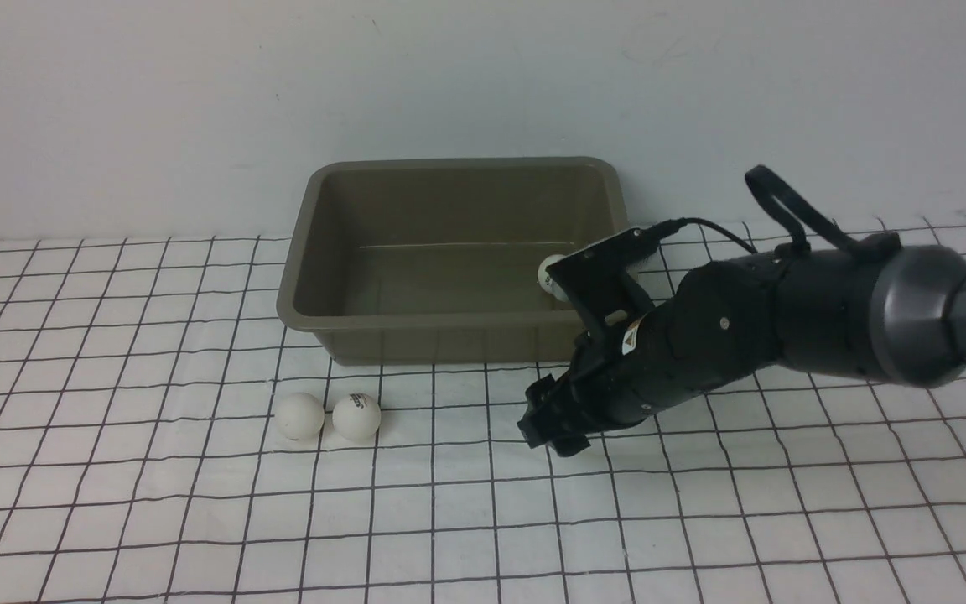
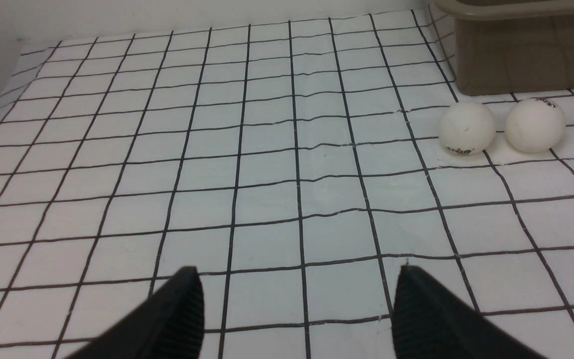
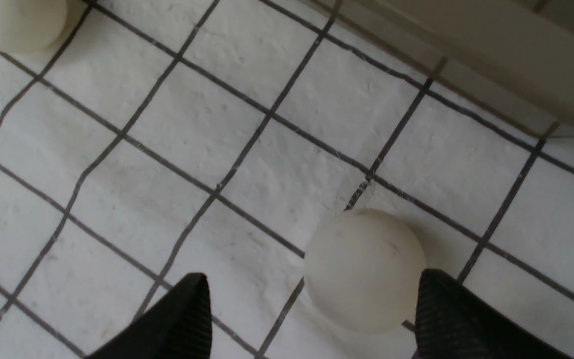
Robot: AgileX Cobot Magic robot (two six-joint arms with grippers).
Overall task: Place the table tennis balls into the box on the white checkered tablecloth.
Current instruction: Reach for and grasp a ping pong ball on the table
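Both sets of jaws are wide apart. The right gripper (image 3: 313, 276) is low over the cloth (image 1: 114, 503), just in front of the box (image 1: 449, 335), and a ball (image 3: 364, 269) sits between its jaws. That ball rests on the cloth, right up against one finger (image 3: 446, 319), with a big gap to the other finger. So it is not gripped yet. In the front view the gripper hides this ball. The left gripper (image 2: 298, 273) has nothing between its jaws, only cloth below.

Four balls show in all. The ball in the box (image 1: 547, 273) lies by the right wall, half hidden behind the right arm, so that one looks done.

Three are left to do. One is the ball between the right jaws. The other two lie side by side on the cloth, near the front left corner of the box: the left ball (image 1: 299, 416) and the middle ball (image 1: 356, 416). They are close together, maybe touching. The left gripper is well apart from them.

The job looks about a quarter done. The right jaws need to close on their ball, lift it and drop it in the box. Then the last pair must go in too.
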